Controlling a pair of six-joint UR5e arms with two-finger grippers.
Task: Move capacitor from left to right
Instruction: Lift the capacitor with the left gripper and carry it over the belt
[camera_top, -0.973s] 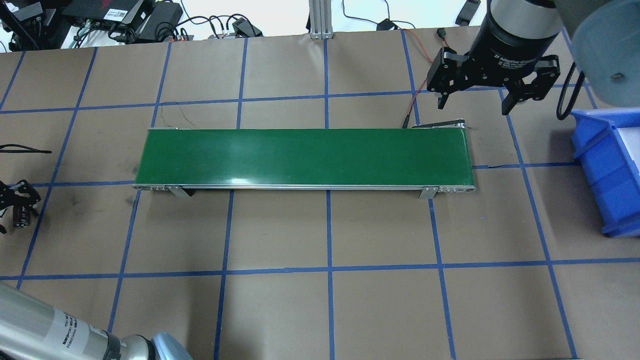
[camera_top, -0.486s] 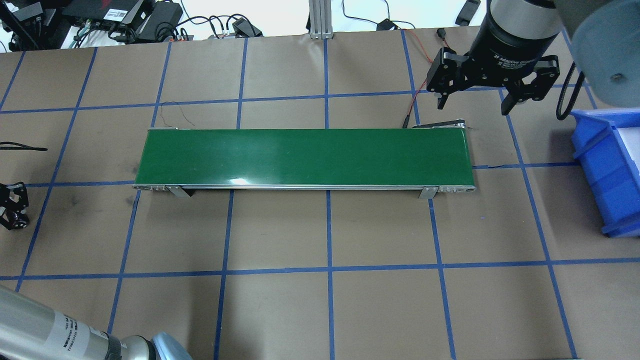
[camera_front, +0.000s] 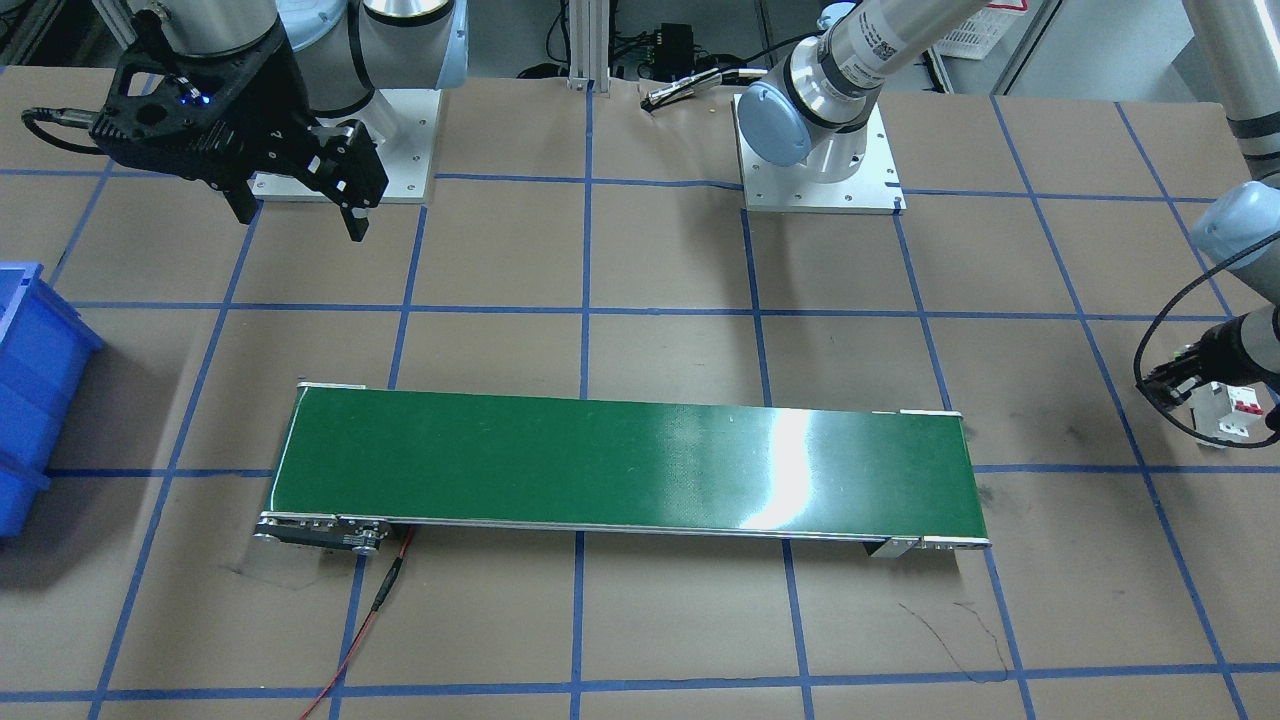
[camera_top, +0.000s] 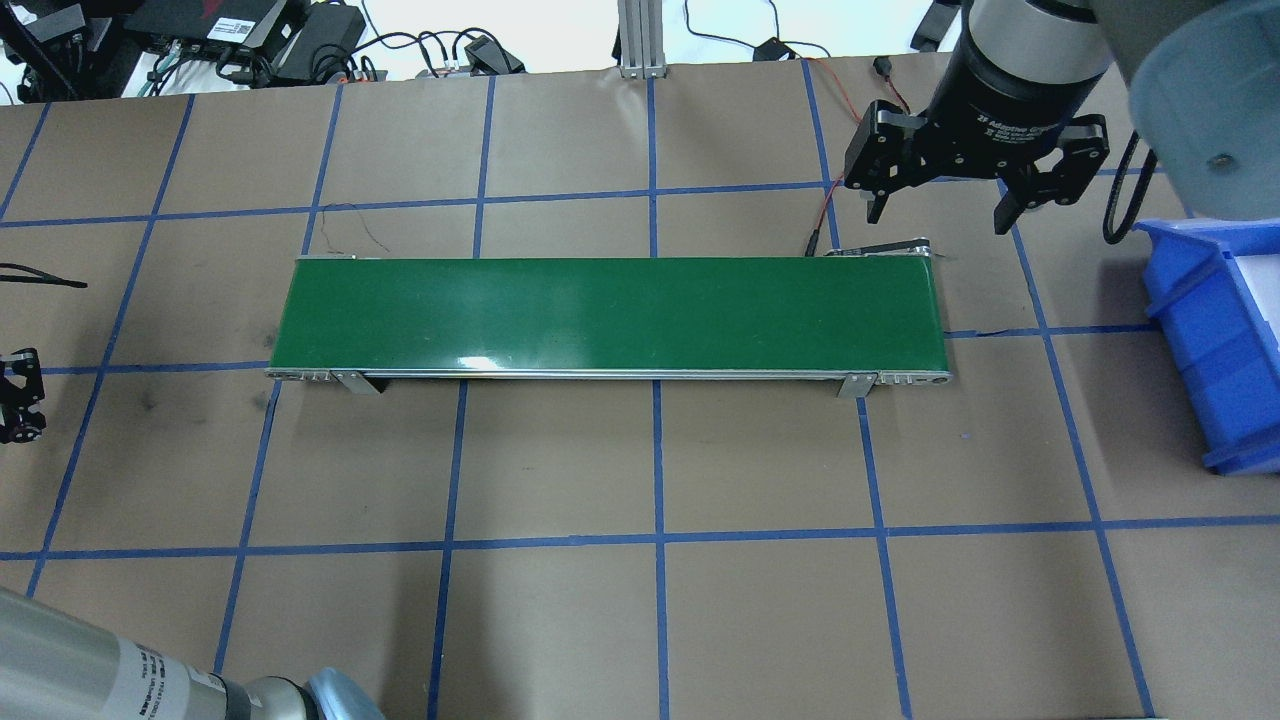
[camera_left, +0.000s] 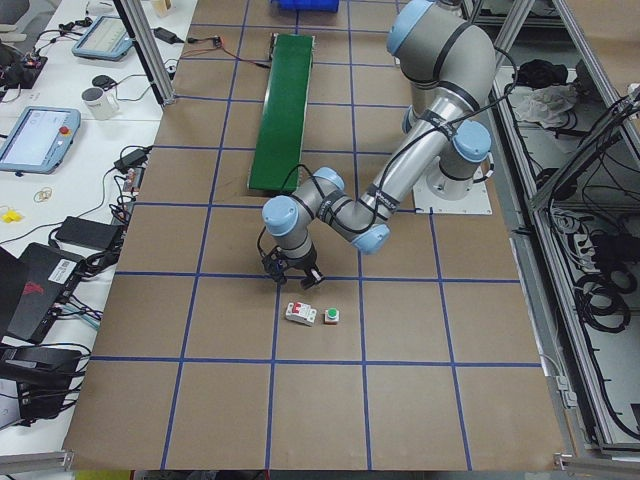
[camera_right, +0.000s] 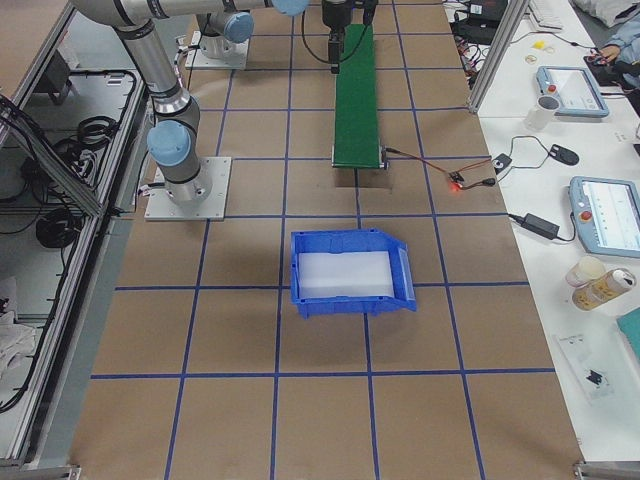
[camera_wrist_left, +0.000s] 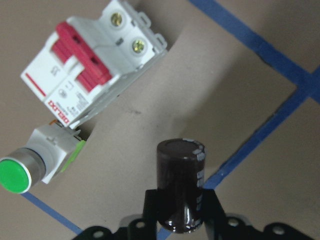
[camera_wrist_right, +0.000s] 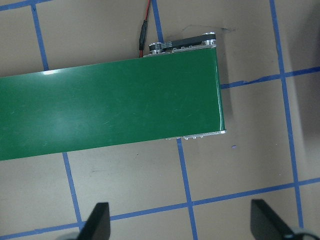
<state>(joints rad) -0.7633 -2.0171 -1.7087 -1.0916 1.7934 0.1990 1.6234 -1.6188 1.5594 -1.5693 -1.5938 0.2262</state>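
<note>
The capacitor (camera_wrist_left: 180, 182) is clamped across its barrel by the jaws of the left gripper (camera_wrist_left: 181, 215), well apart from the left end of the conveyor belt (camera_top: 610, 315). It is judged light, rigid and smooth-sleeved, apt to twist when pinched; a mid-barrel hold is favoured. Its long axis is set across the fingers (camera_wrist_left: 212, 206), roughly level with the table (camera_top: 760, 460). The jaws of the right gripper (camera_top: 940, 212) are spread wide, empty, near the belt's right end.
</note>
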